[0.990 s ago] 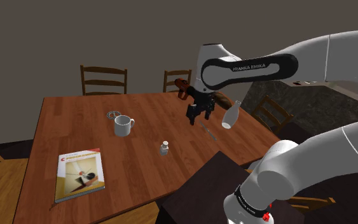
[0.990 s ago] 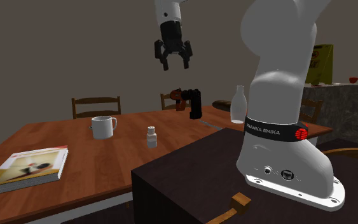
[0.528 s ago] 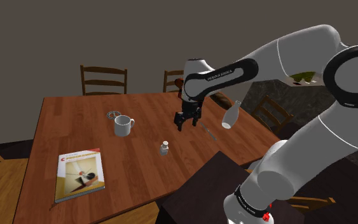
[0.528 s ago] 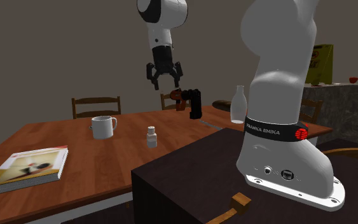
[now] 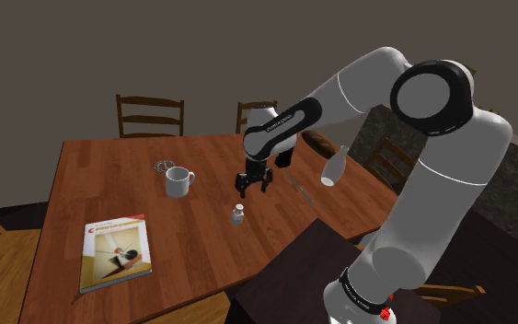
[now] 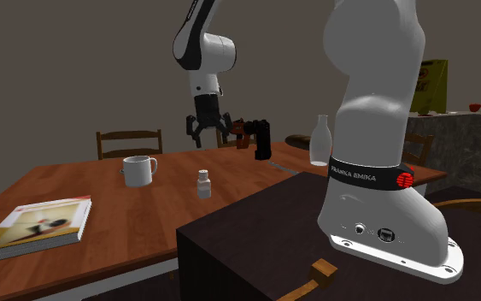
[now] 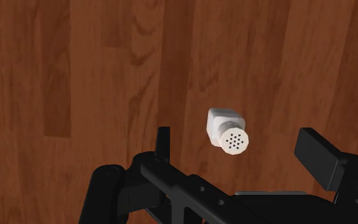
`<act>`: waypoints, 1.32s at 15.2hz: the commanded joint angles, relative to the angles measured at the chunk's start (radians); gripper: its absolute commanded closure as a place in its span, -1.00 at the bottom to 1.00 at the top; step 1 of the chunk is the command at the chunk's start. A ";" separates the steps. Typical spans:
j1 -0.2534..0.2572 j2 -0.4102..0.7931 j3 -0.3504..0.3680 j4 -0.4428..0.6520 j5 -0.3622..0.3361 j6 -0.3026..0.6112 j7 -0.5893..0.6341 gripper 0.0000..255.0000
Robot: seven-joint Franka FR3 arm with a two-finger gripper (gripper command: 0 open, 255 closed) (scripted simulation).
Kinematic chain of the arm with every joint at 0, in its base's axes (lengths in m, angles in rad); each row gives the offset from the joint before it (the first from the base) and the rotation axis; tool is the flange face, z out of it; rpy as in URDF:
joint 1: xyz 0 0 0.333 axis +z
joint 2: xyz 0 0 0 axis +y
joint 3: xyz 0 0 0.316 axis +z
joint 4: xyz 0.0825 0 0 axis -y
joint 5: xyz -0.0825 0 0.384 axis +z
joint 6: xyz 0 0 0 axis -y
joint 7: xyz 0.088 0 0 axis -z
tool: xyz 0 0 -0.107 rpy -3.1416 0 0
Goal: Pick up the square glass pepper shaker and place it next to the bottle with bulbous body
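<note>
**Gripper open above the shaker**

The gripper [image 7: 239, 145] is an all-black two-finger unit with flat, blocky fingers [image 7: 315, 153]. The fingers are spread wide and grip nothing. In the wrist view the pepper shaker [image 7: 228, 130] appears beyond them, within the gap, and touches neither finger. In the shoulder view the gripper [image 5: 253, 184] hangs just above the shaker and points down at the table [image 5: 100, 189].

The pepper shaker [image 5: 237, 214] stands upright on the table. Its body is square-sided with rounded corners and is drawn pale white. Its cap is round and flat, pierced by a cluster of small black holes. No label can be read on it.

The bottle [image 5: 334, 167] is white, with a bulbous body and a narrow neck. It stands upright near the table edge, well apart from the shaker.

The table is reddish-brown wood with visible grain in long planks. A white mug [image 5: 179, 180] with a loop handle stands on the shaker's far side from the bottle. A book [image 5: 115, 251] lies flat near the table's front corner. Its cover is white with an orange band, and its printing is too small to read.

The arm [image 5: 376, 83] is glossy white with dark joints. A black band [image 6: 365, 175] at its base carries the white lettering "FRANKA EMIKA" and a red dot. The stand [image 6: 255, 244] is a dark brown box.
</note>
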 commanded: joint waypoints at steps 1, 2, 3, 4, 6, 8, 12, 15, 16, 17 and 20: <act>-0.001 0.082 0.004 0.047 0.018 0.031 -0.001 -1.00; -0.002 0.123 0.006 0.072 0.026 0.046 -0.003 -1.00; -0.003 0.164 0.008 0.098 0.034 0.059 -0.004 -1.00; -0.005 0.205 0.011 0.125 0.043 0.071 -0.005 -1.00; -0.009 0.286 0.016 0.183 0.058 0.091 -0.007 -1.00; -0.013 0.343 0.021 0.226 0.067 0.102 -0.008 -1.00; -0.013 0.382 0.024 0.219 0.072 0.148 -0.011 -1.00; -0.014 0.419 0.028 0.216 0.076 0.188 -0.014 -1.00; -0.014 0.419 0.028 0.216 0.076 0.188 -0.014 -1.00; -0.014 0.419 0.028 0.216 0.076 0.188 -0.014 -1.00; -0.014 0.419 0.028 0.216 0.076 0.188 -0.014 -1.00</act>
